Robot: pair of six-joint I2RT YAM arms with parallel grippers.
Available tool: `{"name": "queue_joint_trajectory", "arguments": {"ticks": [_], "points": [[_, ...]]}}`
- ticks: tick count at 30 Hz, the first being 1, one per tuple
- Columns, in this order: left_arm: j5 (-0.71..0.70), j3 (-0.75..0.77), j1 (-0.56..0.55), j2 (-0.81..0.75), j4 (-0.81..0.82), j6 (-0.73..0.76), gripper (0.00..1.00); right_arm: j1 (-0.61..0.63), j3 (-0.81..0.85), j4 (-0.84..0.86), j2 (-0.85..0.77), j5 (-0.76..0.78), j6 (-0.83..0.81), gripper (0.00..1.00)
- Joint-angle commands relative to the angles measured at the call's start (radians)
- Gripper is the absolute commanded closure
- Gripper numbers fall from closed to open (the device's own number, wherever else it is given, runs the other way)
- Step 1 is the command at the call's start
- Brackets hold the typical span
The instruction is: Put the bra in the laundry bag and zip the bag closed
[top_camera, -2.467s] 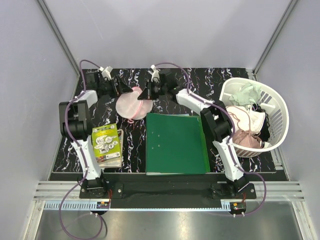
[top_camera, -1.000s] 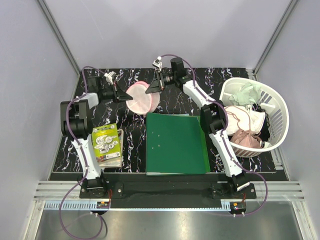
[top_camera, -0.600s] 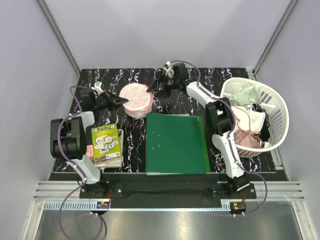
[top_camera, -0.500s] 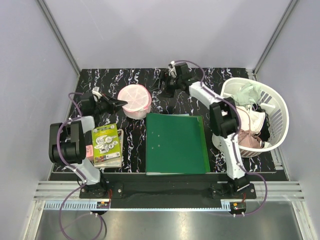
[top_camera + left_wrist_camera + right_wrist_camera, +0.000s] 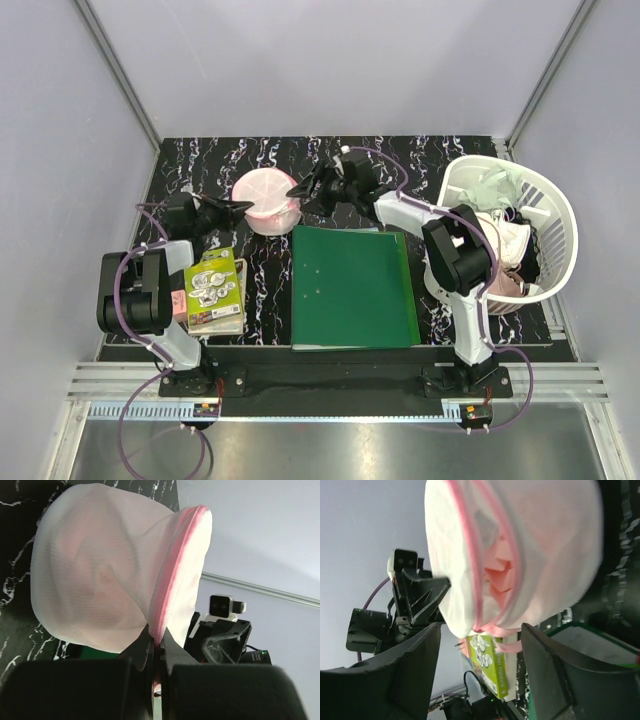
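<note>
Just beyond the far left corner of the green folder (image 5: 352, 287) we find the laundry bag (image 5: 266, 200). Off that same corner, on the bag's left, our left gripper (image 5: 156, 640) pinches the pink zip rim (image 5: 172, 575). Past the folder's far edge our right gripper (image 5: 481, 626) is spread wide and empty, with the pull tab (image 5: 507, 646) before it. The bra (image 5: 496, 565) shows pink through an unzipped gap, so we judge zipping is in hand. Next we should close on the tab and draw it round.

Green folder (image 5: 352, 287) flat mid-table, green-covered booklet (image 5: 212, 288) at left, white slatted basket (image 5: 458, 185) of clothes (image 5: 505, 240) at right, black marbled table (image 5: 440, 150)
</note>
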Motion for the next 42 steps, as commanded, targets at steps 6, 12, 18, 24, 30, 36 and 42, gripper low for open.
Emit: {"name": "queue_joint_trajectory", "arguments": {"ticks": [6, 12, 18, 24, 30, 36, 42], "points": [[-0.008, -0.005, -0.013, -0.025, 0.094, -0.046, 1.0, 0.056, 0.009, 0.165, 0.025, 0.02, 0.16, 0.32], [0.044, 0.04, -0.024, 0.004, 0.096, -0.035, 1.0, 0.067, 0.019, 0.209, 0.075, -0.004, 0.22, 0.56], [0.098, 0.123, -0.025, 0.029, 0.046, 0.09, 0.92, 0.07, 0.013, 0.217, 0.085, -0.003, 0.251, 0.73], [-0.289, 0.263, -0.088, -0.227, -0.482, 0.676, 0.38, 0.067, 0.004, 0.267, 0.084, 0.016, 0.373, 0.97], [-0.652, 0.065, -0.249, -0.532, -0.479, 0.83, 0.39, 0.069, 0.003, 0.27, 0.075, 0.078, 0.47, 1.0], [-0.648, -0.043, -0.409, -0.533, -0.404, 0.862, 0.62, 0.069, 0.003, 0.293, 0.079, 0.101, 0.576, 1.0], [-0.667, 0.017, -0.505, -0.398, -0.387, 0.904, 0.54, 0.07, -0.007, 0.29, 0.065, 0.118, 0.596, 1.0]]}}
